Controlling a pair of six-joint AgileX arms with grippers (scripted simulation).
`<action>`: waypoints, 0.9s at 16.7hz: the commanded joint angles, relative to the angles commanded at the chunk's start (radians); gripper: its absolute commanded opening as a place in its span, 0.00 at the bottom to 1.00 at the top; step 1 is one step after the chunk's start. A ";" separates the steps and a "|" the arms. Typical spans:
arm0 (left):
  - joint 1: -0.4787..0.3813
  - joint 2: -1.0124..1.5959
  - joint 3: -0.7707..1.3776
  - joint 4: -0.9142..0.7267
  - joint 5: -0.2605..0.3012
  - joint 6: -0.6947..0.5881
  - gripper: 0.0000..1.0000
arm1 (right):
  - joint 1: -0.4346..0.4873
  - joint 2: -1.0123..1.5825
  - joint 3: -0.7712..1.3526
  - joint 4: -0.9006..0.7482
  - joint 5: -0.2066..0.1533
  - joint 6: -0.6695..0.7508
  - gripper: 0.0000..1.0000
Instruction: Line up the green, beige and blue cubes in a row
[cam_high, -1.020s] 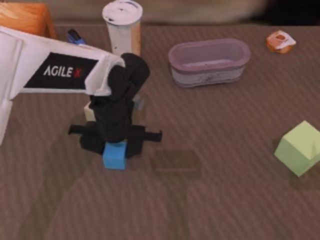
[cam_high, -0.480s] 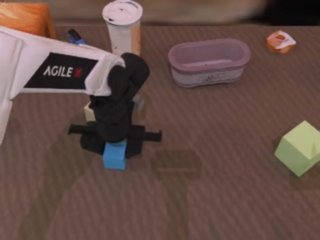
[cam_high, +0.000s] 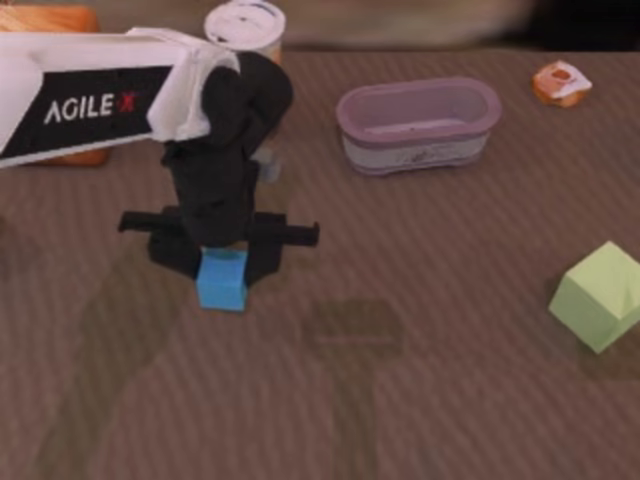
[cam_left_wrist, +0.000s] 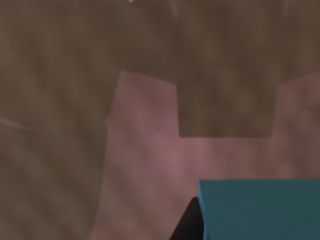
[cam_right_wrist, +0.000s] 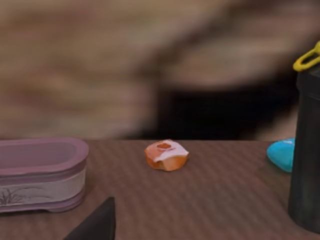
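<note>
My left gripper (cam_high: 222, 262) is shut on the small sky-blue cube (cam_high: 222, 280), left of the table's middle. In the left wrist view the blue cube (cam_left_wrist: 260, 210) fills the lower corner, with one dark finger (cam_left_wrist: 187, 225) against its side and the table far below. The pale lime-green cube (cam_high: 600, 296) sits alone by the table's right edge. The left arm hides the beige cube. The right arm is out of the top view; in its wrist view the right gripper (cam_right_wrist: 145, 235) shows one dark fingertip (cam_right_wrist: 97, 222) and holds nothing.
A purple oval tub (cam_high: 418, 125) stands at the back middle, a white lidded cup (cam_high: 245, 25) behind the left arm, a small pastry (cam_high: 560, 82) at the back right. The orange block (cam_high: 50, 20) peeks out at the back left.
The left arm has risen and moved toward the back of the table with the blue cube in its grip. The arm now covers the beige cube and the stapler.
</note>
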 joint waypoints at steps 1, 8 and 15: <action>0.002 -0.013 0.012 -0.021 0.000 0.000 0.00 | 0.000 0.000 0.000 0.000 0.000 0.000 1.00; -0.012 -0.006 0.032 -0.040 -0.001 -0.009 0.00 | 0.000 0.000 0.000 0.000 0.000 0.000 1.00; -0.191 0.206 0.404 -0.218 -0.001 -0.242 0.00 | 0.000 0.000 0.000 0.000 0.000 0.000 1.00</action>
